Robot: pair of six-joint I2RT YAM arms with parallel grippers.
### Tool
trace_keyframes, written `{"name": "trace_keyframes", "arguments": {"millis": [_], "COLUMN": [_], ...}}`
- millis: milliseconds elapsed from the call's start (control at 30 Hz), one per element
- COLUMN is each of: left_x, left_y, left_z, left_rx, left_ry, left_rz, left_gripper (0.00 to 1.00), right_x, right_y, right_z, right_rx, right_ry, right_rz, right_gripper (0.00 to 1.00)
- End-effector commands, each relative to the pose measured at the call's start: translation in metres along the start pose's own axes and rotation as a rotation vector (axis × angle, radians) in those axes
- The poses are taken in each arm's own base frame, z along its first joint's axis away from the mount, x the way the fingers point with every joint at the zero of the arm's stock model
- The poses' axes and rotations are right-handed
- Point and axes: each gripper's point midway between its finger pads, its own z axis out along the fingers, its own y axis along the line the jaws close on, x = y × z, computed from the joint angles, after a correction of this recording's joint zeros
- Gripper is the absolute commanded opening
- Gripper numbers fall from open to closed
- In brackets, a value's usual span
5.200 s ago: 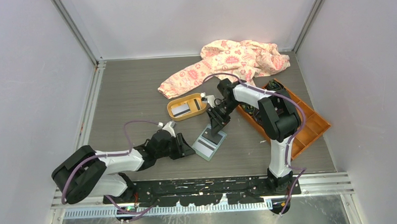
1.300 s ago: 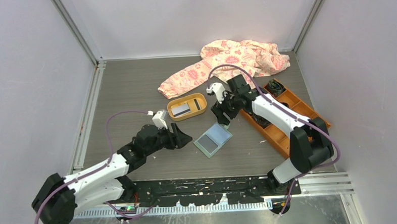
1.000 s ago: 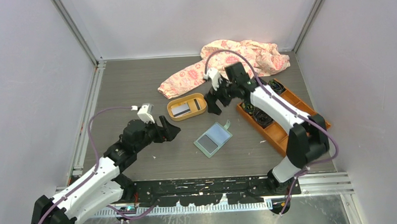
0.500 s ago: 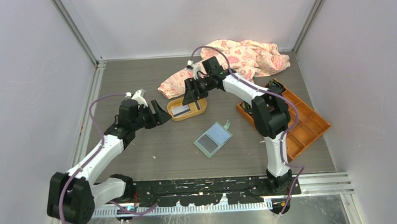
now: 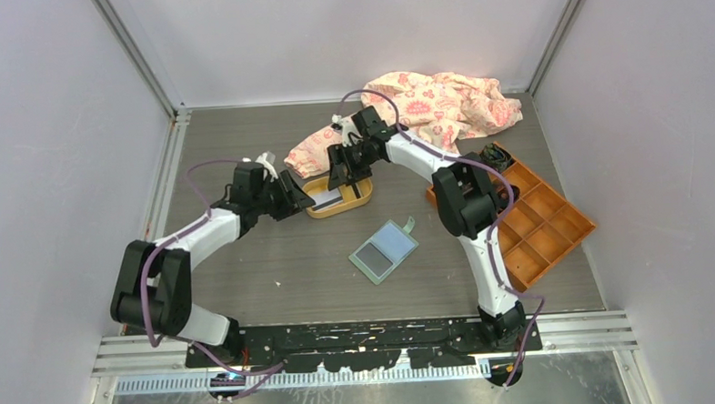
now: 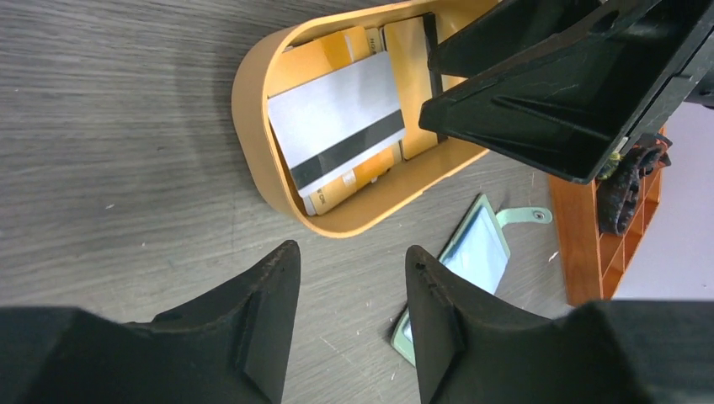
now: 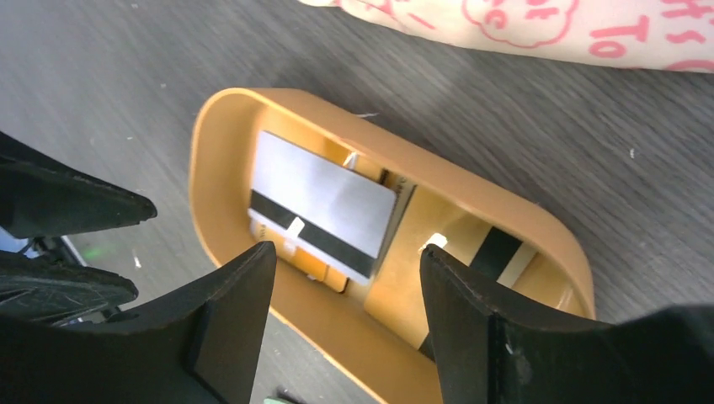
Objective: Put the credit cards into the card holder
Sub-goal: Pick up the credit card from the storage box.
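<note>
Left hand (image 6: 349,269), right hand (image 7: 347,269) moved to tray (image 7: 199,151), both spread, grey table (image 5: 233,139), pale walls (image 5: 346,29)

tray (image 5: 341,212): middle of table (image 5: 242,134), credit cards (image 5: 328,199) inside, seemingly stacked
card holder (image 5: 383,250): before tray, slightly right
cloth (image 5: 422,103): behind tray
compartment box (image 5: 542,235): far right

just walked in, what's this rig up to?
The left end effector and right end effector are both at the orange tray, jaws open, holding nothing. A striped card lies in the tray, below the right one. The green card holder lies apart from the tray on the table.
</note>
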Motion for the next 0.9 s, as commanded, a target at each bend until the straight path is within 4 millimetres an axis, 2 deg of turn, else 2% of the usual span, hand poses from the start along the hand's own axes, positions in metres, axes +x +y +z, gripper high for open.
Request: {"name": "trace_keyframes", "arguments": {"millis": [0, 133, 333, 500, 867], "left_x": [-0.015, -0.013, -0.009, -0.007, -0.003], "left_y": [-0.011, -0.007, -0.003, -0.004, -0.003], "left_z": [0.012, 0.022, 0.033, 0.036, 0.035], "left_rx": [0.042, 0.029, 0.022, 0.033, 0.028], "left_ry": [-0.002, 0.035, 0.076, 0.095, 0.118], "left_rz": [-0.007, -0.009, -0.005, -0.010, -0.019], "left_gripper": [0.47, 0.39, 0.33, 0.28, 0.25], "right_x": [-0.005, 0.002, 0.015, 0.018, -0.015], "right_y": [-0.003, 0.000, 0.013, 0.022, 0.067], "right_z": [0.007, 0.014, 0.023, 0.028, -0.007], "right_rx": [0.043, 0.011, -0.089, -0.146, -0.385], "right_ry": [0.000, 0.023, 0.067, 0.084, -0.015], "right_rz": [-0.015, 0.006, 0.083, 0.136, 0.228], "right_gripper": [0.68, 0.68, 0.60, 0.55, 0.43]}}
